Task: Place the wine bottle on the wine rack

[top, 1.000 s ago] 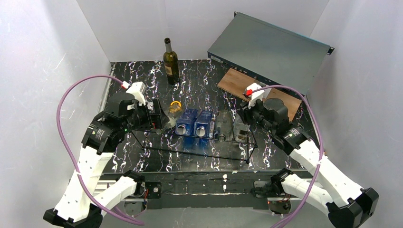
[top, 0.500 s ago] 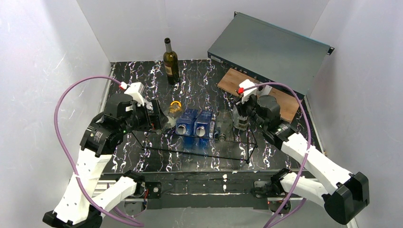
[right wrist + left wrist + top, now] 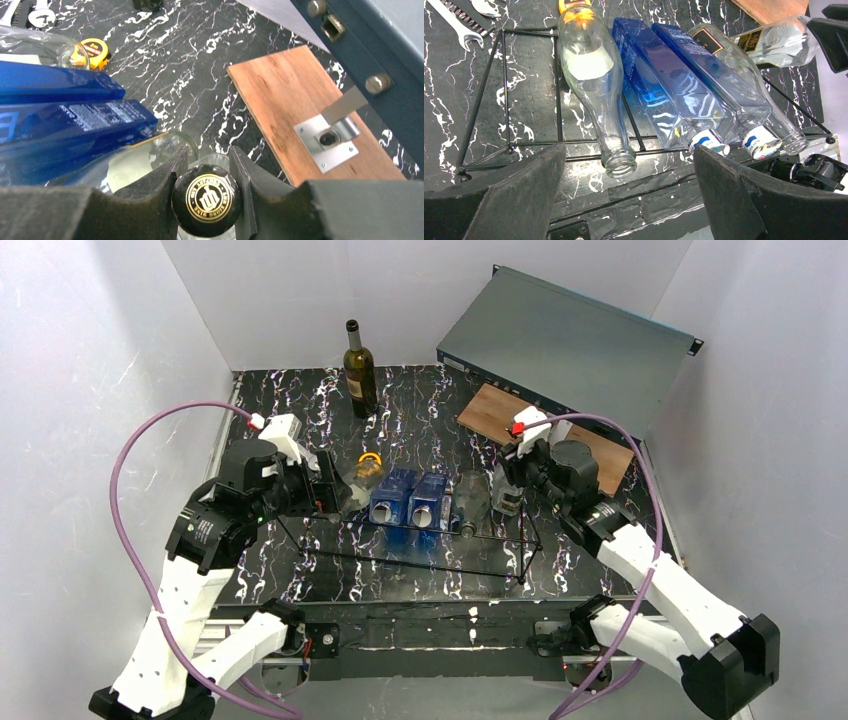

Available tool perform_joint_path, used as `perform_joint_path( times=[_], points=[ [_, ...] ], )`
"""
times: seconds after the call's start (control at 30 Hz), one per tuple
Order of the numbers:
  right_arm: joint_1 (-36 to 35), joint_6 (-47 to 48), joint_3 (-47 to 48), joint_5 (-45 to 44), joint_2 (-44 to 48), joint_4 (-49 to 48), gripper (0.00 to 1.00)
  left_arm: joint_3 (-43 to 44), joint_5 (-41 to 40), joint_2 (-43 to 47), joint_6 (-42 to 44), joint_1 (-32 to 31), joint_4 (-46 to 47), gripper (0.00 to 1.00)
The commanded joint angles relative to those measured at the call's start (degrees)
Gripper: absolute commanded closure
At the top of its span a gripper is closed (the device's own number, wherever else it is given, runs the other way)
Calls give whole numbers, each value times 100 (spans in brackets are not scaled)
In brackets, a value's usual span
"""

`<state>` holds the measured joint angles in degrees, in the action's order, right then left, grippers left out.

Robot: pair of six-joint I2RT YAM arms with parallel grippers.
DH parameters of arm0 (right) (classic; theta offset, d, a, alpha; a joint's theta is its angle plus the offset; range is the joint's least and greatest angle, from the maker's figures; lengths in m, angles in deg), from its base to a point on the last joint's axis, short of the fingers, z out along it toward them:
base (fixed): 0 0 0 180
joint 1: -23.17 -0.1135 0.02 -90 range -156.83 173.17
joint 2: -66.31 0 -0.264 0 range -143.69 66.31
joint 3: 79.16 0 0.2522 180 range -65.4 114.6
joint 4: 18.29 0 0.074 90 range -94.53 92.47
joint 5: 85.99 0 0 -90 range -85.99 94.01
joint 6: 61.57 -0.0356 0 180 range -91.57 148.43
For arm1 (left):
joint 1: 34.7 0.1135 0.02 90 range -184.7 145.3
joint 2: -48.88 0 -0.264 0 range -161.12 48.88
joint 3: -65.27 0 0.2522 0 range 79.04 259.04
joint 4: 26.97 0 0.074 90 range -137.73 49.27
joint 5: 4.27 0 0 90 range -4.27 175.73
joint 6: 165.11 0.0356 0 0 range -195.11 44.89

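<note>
The right gripper [image 3: 207,170] is clenched on the black stopper [image 3: 206,200] of a clear bottle [image 3: 774,42], one finger [image 3: 160,185] on each side of its gold emblem. That arm rises from its base at the near edge, bends at the elbow and reaches in toward the right end of the wine rack [image 3: 415,566], with the wrist nearly level at the bottle. The clear bottle hangs tilted there, just beside the last bottle in the row; whether it touches the wires I cannot tell. The rack lies along the middle of the bench and carries four bottles with their necks toward the near edge: a clear one [image 3: 596,85], two blue ones [image 3: 659,85] [image 3: 709,75], and a clear one with a dark label [image 3: 744,75]. The left gripper [image 3: 629,150] stands released, jaws wide and empty, well above the rack's left end, its arm folded high at the elbow. A dark wine bottle [image 3: 359,370] stands upright at the far edge, well apart from the rack. A yellow tape measure [image 3: 95,48] sits just behind the rack, with wrenches [image 3: 459,25] toward the left edge. A wooden board [image 3: 300,100] with a metal bracket [image 3: 327,140] lies toward the far right corner, and a blue-grey metal case [image 3: 565,350] leans behind it.
</note>
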<state>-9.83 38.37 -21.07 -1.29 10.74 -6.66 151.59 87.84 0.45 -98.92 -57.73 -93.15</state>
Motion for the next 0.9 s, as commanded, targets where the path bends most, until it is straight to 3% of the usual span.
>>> perform_joint_path(
  times=[0.0, 0.13, 0.33, 0.87],
  points=[
    [39, -557, 51, 172, 410, 920, 56, -33, 26, -62, 47, -9, -12, 2],
    [39, -881, 17, 176, 669, 1160, 43, -55, 147, -152, 17, -11, 92, 2],
    [41, -958, 94, 364, 710, 1328, 37, -59, 255, -149, -32, -11, 140, 2],
    [39, -1369, 75, 767, 811, 1294, 43, -59, 150, -17, -32, -12, 43, 2]
  ],
)
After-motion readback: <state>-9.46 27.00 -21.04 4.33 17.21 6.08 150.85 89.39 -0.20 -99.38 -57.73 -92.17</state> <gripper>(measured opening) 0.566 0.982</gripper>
